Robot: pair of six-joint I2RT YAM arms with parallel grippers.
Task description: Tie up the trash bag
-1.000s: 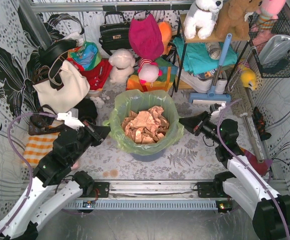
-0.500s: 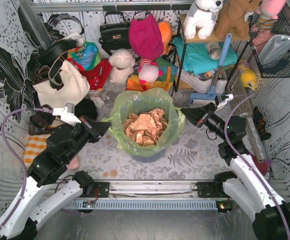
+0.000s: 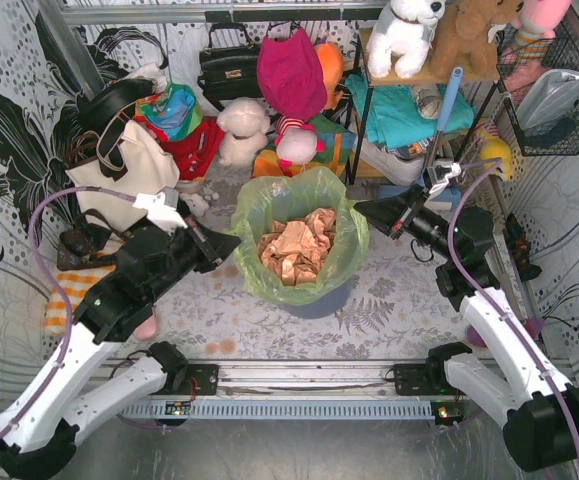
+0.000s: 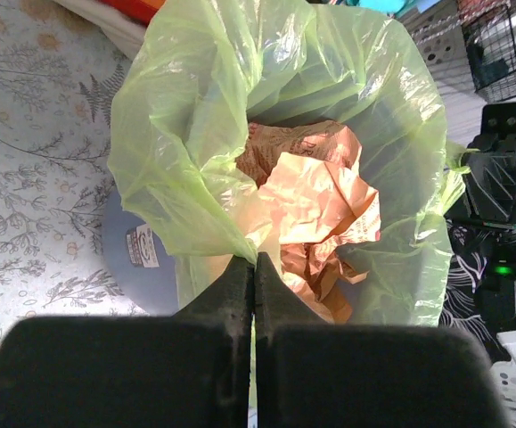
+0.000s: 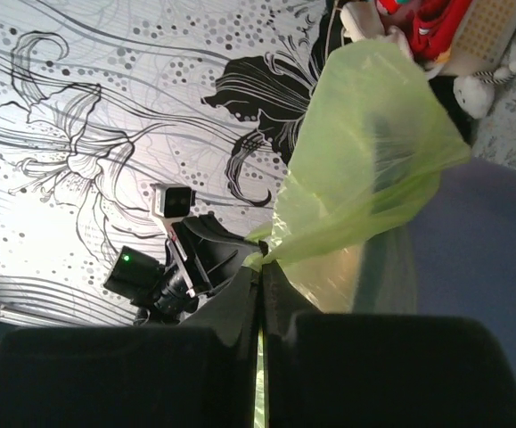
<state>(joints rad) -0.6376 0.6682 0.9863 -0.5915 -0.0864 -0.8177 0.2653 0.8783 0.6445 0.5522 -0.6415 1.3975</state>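
The light-green trash bag (image 3: 269, 205) lines a round blue-grey bin (image 3: 321, 298) at the table's middle, with crumpled tan paper (image 3: 297, 246) inside. My left gripper (image 3: 235, 241) is shut on the bag's left rim; the left wrist view shows its jaws pinching the green plastic (image 4: 195, 134) above the paper (image 4: 311, 201). My right gripper (image 3: 361, 208) is shut on the bag's right rim. In the right wrist view the pinched plastic (image 5: 364, 152) stretches up from the closed jaws. Both edges are lifted off the bin.
A cream tote bag (image 3: 124, 172) stands at the back left. A black handbag (image 3: 227, 68), soft toys (image 3: 241, 128) and a shelf with teal cloth (image 3: 404, 115) crowd the back. An orange checked cloth (image 3: 69, 295) lies at the left. A wire basket (image 3: 559, 90) hangs at the right.
Both grippers have moved away from me and upward, each holding a side of the bag's rim. The bag's mouth has been lifted and drawn narrower over the bin.
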